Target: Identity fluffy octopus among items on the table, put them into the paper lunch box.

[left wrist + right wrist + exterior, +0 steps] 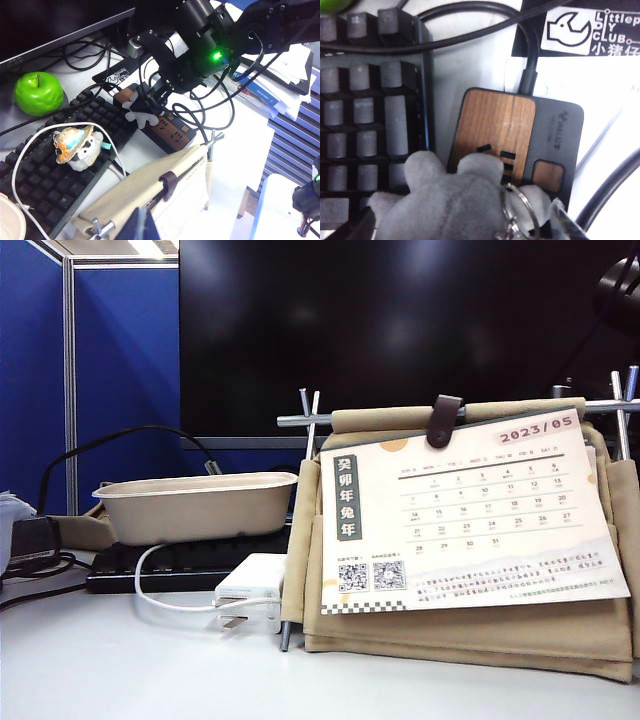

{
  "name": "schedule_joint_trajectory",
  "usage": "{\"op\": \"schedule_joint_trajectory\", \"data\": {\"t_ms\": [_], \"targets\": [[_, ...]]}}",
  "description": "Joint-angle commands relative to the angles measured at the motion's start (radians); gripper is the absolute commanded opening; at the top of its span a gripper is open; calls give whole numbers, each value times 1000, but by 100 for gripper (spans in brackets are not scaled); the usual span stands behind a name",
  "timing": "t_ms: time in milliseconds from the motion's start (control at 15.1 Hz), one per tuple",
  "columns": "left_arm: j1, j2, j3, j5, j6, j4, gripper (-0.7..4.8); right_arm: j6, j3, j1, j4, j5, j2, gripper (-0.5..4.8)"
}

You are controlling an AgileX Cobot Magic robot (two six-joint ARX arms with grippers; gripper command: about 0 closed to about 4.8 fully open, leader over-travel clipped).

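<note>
grey plush, the fluffy octopus [465, 200] lies on the wood-topped power strip [515, 135], hemmed by the keyboard [370, 115]; our right gripper [150, 97] gapes over it; left gripper is shut and empty.

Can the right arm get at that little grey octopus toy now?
Probably yes: the right tool hangs open right at the fluffy octopus, and nothing covers the toy, which lies by the power strip.

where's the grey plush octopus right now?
Left wrist view: the light-grey fluffy octopus sits under the right gripper, on the wood-faced power strip beside the black keyboard. It is hidden in the exterior view.
</note>
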Motion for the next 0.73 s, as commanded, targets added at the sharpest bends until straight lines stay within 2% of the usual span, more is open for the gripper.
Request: {"op": "schedule_joint_trajectory", "data": {"t_ms": [66, 265, 596, 729], "targets": [[-1, -2, 5, 2, 0, 12, -2, 0, 3, 1, 2, -1, 0, 471], [-1, -2, 5, 2, 0, 18, -2, 0, 3, 1, -23, 2, 0, 429], [-1, -2, 5, 2, 0, 17, -2, 0, 3, 1, -29, 2, 2, 425], [-1, -2, 5, 2, 0, 17, -2, 0, 3, 1, -33, 2, 2, 380]]}}
